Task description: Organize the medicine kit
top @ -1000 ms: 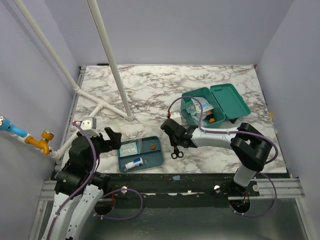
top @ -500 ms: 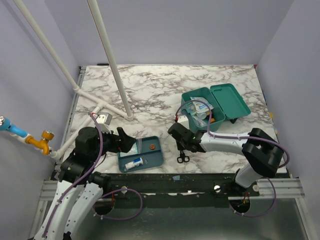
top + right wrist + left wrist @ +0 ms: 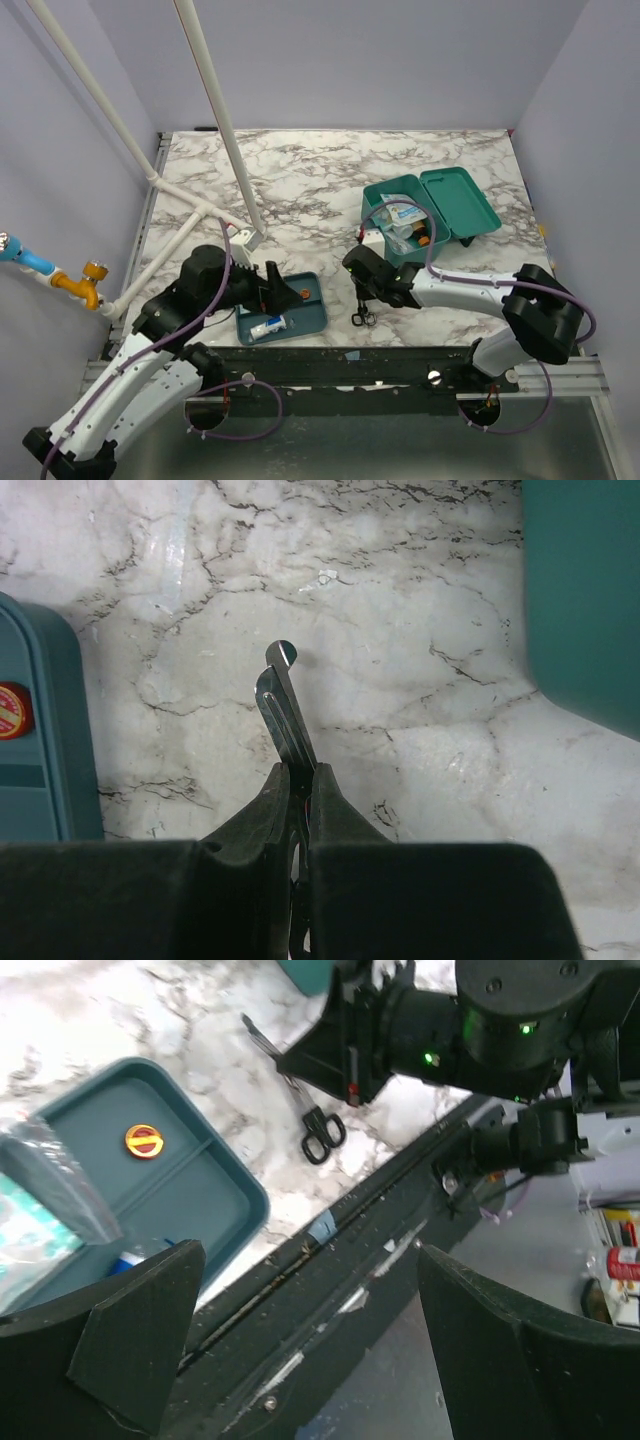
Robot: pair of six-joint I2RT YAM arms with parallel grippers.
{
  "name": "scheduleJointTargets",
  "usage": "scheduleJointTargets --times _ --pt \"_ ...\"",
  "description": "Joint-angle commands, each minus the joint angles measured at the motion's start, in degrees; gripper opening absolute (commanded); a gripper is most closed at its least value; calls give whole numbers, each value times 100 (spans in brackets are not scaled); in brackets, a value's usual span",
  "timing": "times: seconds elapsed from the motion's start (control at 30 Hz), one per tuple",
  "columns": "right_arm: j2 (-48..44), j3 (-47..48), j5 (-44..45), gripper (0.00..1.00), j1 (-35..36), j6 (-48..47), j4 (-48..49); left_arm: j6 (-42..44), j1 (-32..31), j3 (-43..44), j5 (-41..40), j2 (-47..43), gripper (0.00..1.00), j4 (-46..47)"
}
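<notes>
Fingers of the right gripper (image 3: pixel 363 303), seen from above, are pinched shut on scissors (image 3: pixel 361 318), now carried toward the front edge of the counter (image 3: pixel 300 180), away from the open medicine kit (image 3: pixel 430 215) behind. The left gripper (image 3: pixel 272 290) has been swung in over the tray (image 3: pixel 312 318). Left wrist: fingers (image 3: pixel 135 1330) spread wide, empty. Right wrist: scissors clamped; stowing is judged pending.

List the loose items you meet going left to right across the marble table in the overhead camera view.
shallow teal divided plastic tray → black-handled metal scissors → deep teal-green plastic medicine kit box, lid open
</notes>
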Motion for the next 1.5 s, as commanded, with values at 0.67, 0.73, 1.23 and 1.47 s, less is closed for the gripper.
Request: scheduleJointTargets --times 0.67,0.73,1.23,1.47 --pt "-1480 214 -505 1 26 413 -154 -923 -1868 -285 -697 1921 89 2046" --pt "-1561 312 -588 1 28 408 -165 -933 -1877 -269 -665 2018 89 2120" --pt "-1449 981 -1216 1 31 465 -50 -997 -1920 -31 -307 2534 81 2431" --pt "-1331 1110 -1386 1 28 429 -18 -1047 -1921 49 -170 2640 64 2561"
